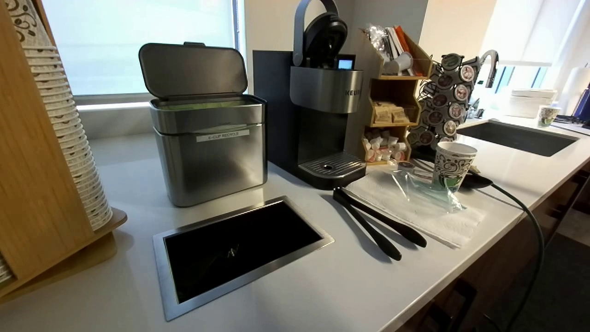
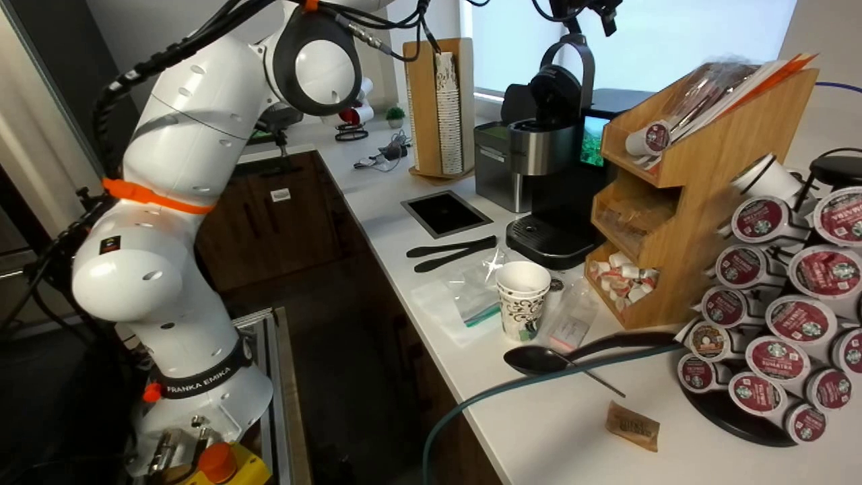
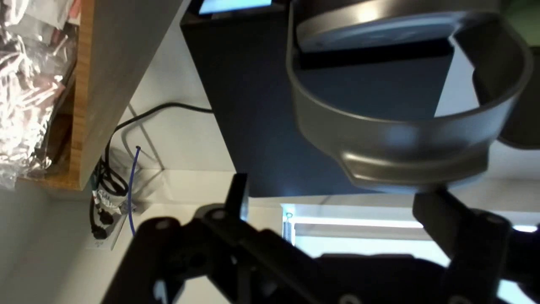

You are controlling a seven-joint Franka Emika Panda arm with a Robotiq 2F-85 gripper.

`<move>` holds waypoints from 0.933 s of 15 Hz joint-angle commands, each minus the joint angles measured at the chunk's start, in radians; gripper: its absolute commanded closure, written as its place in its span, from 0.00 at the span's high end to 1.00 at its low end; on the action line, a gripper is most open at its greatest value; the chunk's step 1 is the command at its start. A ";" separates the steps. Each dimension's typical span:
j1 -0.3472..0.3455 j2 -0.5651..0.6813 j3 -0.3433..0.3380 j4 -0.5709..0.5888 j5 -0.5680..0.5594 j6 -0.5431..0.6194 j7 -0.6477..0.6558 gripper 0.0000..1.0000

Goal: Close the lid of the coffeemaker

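Note:
The coffeemaker (image 1: 327,87) stands upright on the counter in both exterior views, also here (image 2: 545,151). Its black lid (image 1: 325,37) is tilted up and open, with the grey arched handle (image 1: 299,34) raised above it. The lid also shows in an exterior view (image 2: 555,84). My gripper (image 2: 591,20) is at the top edge there, just above the handle's arch. In the wrist view the gripper (image 3: 333,194) has its fingers wide apart with nothing between them. The right finger is at the handle's (image 3: 400,139) outer edge; I cannot tell whether they touch.
A steel bin (image 1: 212,157) with its own lid up stands beside the coffeemaker. A wooden organizer (image 2: 680,222) stands on its other side, with a pod rack (image 2: 774,323) beyond. Tongs (image 1: 378,221), cups (image 2: 522,303) and a cup dispenser (image 2: 424,108) are on the counter.

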 commanded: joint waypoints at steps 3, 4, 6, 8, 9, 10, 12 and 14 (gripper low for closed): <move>0.018 -0.055 0.037 -0.031 0.014 -0.290 -0.081 1.00; 0.020 -0.060 0.041 -0.032 0.012 -0.341 -0.096 1.00; 0.020 -0.077 0.051 -0.044 0.017 -0.441 -0.117 1.00; 0.020 -0.088 0.060 -0.052 0.020 -0.538 -0.126 1.00; 0.018 -0.093 0.067 -0.056 0.024 -0.581 -0.125 1.00; 0.015 -0.092 0.072 -0.053 0.027 -0.616 -0.130 1.00; 0.015 -0.090 0.079 -0.051 0.029 -0.672 -0.129 1.00; 0.015 -0.085 0.079 -0.014 0.016 -0.561 -0.123 1.00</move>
